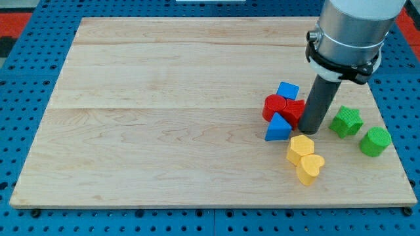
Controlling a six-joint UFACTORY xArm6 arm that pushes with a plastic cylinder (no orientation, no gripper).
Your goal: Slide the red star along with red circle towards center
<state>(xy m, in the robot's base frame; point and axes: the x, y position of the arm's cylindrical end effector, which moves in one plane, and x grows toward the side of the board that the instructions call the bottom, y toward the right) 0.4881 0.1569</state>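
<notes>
My tip (pixel 308 132) sits touching the red star (pixel 294 110), view's right side; holds nothing.
Push left steadily; red circle (pixel 273 106) prob. ahead, blue blocks (pixel 277 127) may snag.

We found no readable text, label, brand, number or sign anywhere on the bench (pixel 164 98), the blocks or the arm.
</notes>
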